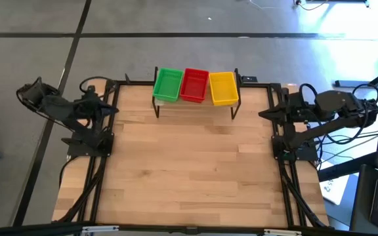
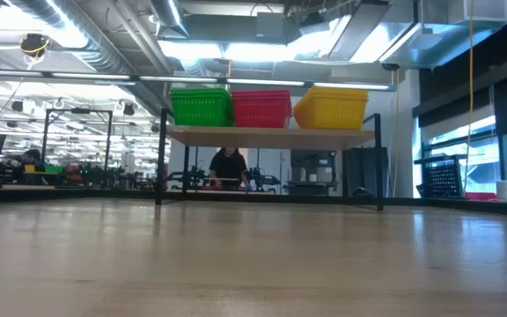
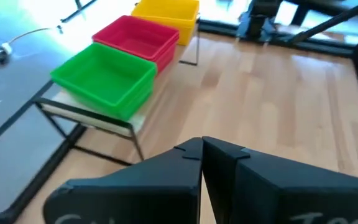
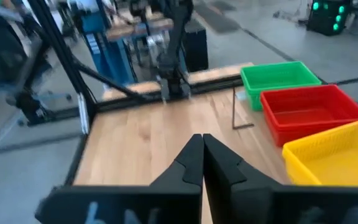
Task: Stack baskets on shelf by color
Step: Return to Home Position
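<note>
Three basket stacks stand side by side on the shelf (image 1: 195,103) at the table's far edge: green (image 1: 168,84), red (image 1: 193,84), yellow (image 1: 223,88). In the low view the green stack (image 2: 201,106), red stack (image 2: 260,108) and yellow stack (image 2: 331,107) rest by their bottoms on the plank (image 2: 271,135). My left gripper (image 3: 202,152) is shut at the table's left edge, away from the shelf. My right gripper (image 4: 202,146) is shut at the table's right edge. Neither gripper touches anything.
The wooden tabletop (image 1: 189,164) stretches wide in front of the shelf. Black frame rails (image 1: 97,183) run along the left and right sides. A person (image 2: 229,167) is in the room behind the table. Cables and equipment lie to the right (image 1: 373,177).
</note>
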Available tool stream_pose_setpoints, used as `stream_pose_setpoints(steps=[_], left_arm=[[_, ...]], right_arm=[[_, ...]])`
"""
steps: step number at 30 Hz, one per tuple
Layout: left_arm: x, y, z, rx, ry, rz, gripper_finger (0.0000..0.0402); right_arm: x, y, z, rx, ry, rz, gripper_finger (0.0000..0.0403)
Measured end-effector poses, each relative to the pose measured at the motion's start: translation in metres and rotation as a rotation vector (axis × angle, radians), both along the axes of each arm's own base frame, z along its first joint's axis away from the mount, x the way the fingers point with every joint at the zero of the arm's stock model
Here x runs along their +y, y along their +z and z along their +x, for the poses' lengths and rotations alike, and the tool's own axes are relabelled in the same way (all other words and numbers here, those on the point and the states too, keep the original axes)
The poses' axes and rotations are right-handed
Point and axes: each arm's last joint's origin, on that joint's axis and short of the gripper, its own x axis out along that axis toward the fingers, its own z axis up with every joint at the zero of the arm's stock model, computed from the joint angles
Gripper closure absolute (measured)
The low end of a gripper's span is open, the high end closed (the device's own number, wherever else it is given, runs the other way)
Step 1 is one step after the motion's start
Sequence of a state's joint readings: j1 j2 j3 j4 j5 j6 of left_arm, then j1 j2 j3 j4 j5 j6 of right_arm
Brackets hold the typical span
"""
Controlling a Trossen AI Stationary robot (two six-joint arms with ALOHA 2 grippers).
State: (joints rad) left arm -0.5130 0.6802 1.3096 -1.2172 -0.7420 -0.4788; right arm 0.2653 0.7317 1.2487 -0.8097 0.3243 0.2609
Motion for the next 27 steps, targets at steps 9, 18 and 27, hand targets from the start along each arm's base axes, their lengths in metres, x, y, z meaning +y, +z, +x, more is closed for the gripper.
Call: stream_pose_setpoints(steps=[9, 18, 27], left_arm=[[0.003, -0.043, -0.010, -0.208, -0.117, -0.055, 0.0401], [0.009, -0.072, -0.024, -0.403, -0.222, -0.069, 0.0401], [0.017, -0.097, -0.040, -0.520, -0.257, -0.083, 0.0401]], right_arm=[[-0.004, -0.044, -0.022, -0.232, 0.075, 0.002, 0.0401], [-0.006, -0.077, -0.037, -0.359, 0.154, 0.010, 0.0402], [-0.008, -0.103, -0.044, -0.438, 0.151, 0.044, 0.0402]])
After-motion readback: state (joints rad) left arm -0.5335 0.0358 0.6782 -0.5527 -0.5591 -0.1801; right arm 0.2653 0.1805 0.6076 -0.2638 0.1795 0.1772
